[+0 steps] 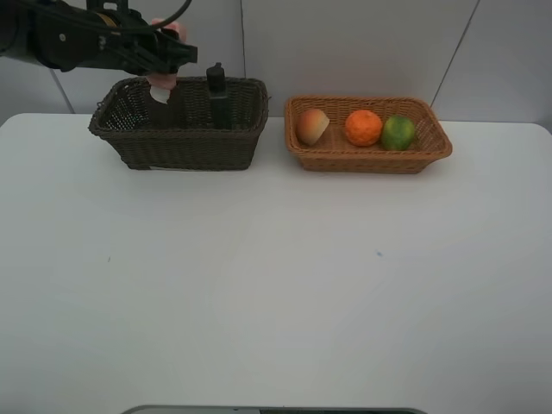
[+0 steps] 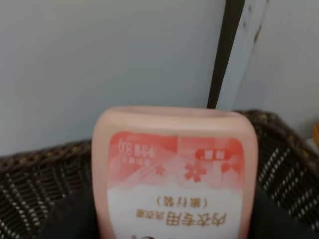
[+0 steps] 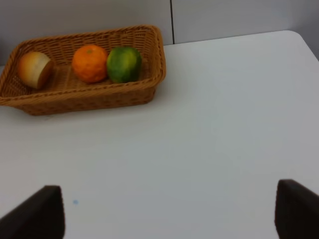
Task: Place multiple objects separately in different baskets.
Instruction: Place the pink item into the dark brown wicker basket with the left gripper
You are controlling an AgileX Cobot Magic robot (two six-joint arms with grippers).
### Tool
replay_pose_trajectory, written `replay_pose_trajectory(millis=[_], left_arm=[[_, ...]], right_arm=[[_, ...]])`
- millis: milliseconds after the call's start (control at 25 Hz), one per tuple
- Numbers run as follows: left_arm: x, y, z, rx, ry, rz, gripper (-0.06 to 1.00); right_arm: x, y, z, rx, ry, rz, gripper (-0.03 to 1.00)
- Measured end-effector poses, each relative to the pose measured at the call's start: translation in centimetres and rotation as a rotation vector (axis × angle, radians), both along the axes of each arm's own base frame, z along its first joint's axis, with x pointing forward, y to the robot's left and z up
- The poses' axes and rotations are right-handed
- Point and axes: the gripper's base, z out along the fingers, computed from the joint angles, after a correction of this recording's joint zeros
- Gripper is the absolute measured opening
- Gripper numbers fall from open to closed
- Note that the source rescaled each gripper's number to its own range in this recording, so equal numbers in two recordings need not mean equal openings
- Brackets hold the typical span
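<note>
My left gripper [image 1: 166, 59] is shut on the pink tube [image 2: 174, 174] and holds it white cap down over the back left of the dark brown basket [image 1: 172, 142]. A dark pump bottle [image 1: 216, 88] stands upright inside that basket. The light tan basket [image 1: 371, 159] holds a red-orange fruit [image 1: 311, 126], an orange [image 1: 363, 128] and a green citrus [image 1: 398, 132]. My right gripper [image 3: 169, 211] stands open above bare table, in front of the tan basket [image 3: 84, 102], and does not show in the high view.
The two baskets stand side by side at the back of the white table [image 1: 276, 285], close to the wall. The dark basket's woven rim [image 2: 40, 184] lies behind the tube in the left wrist view.
</note>
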Motion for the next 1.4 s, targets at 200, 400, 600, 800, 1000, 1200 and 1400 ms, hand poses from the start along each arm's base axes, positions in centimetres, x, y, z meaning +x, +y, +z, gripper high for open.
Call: replay_pose_trajectory(millis=[200, 400, 600, 800, 1000, 1200, 1400], left_arm=[[0.6, -0.2, -2.0, 0.000, 0.008, -0.004, 0.66], [1.1, -0.4, -3.6, -0.007, -0.005, -0.008, 0.66], [1.2, -0.5, -4.7, -0.003, 0.013, -0.008, 0.66], [1.2, -0.5, -4.7, -0.002, 0.012, -0.009, 0.66], [1.3, -0.5, -4.7, -0.003, 0.010, -0.009, 0.66], [1.3, -0.5, -4.7, -0.004, 0.006, -0.009, 0.68], [1.2, -0.5, -4.1, -0.008, -0.007, -0.009, 0.90]], right_arm=[[0.0, 0.0, 0.0, 0.000, 0.000, 0.000, 0.83], [0.0, 0.0, 0.0, 0.000, 0.000, 0.000, 0.83], [0.0, 0.0, 0.0, 0.000, 0.000, 0.000, 0.83], [0.0, 0.0, 0.0, 0.000, 0.000, 0.000, 0.83], [0.0, 0.0, 0.0, 0.000, 0.000, 0.000, 0.83], [0.0, 0.0, 0.0, 0.000, 0.000, 0.000, 0.83], [0.0, 0.0, 0.0, 0.000, 0.000, 0.000, 0.83]])
